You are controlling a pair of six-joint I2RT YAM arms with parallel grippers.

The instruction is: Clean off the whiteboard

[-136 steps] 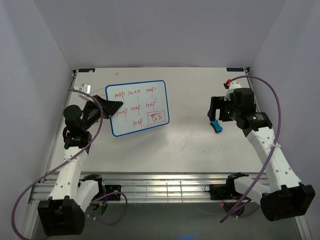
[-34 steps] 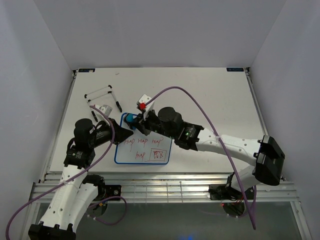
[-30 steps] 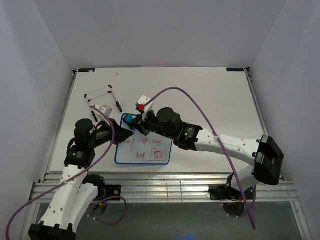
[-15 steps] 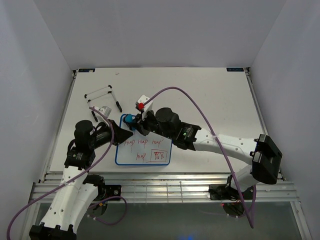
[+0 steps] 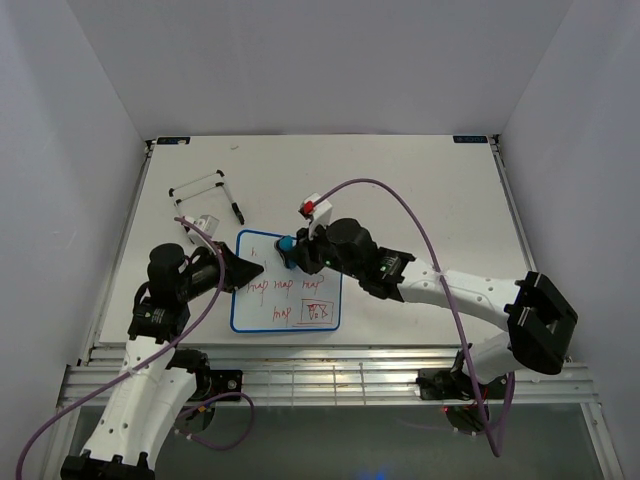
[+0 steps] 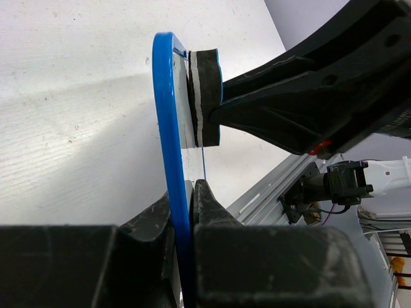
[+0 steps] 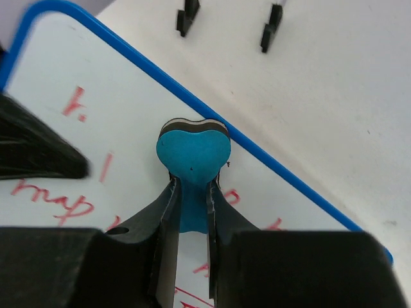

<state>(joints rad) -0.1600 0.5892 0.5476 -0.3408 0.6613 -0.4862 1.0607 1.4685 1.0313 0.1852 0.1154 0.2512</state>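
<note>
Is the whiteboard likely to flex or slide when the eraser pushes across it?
Probably stiff: in the left wrist view the whiteboard edge runs straight under the eraser. It looks thin and light, so it could slide, but the left gripper clamps its edge.

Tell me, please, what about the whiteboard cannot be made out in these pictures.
- Top external: the small sketch in the red box on the whiteboard is too small to make out; the right pincer and eraser cover part of its upper area.
- Left wrist: the board is edge-on, so its face is hidden.
- Right wrist: the pincer's own fingers hide the middle; lower words are cut off by the frame's bottom edge.
</note>
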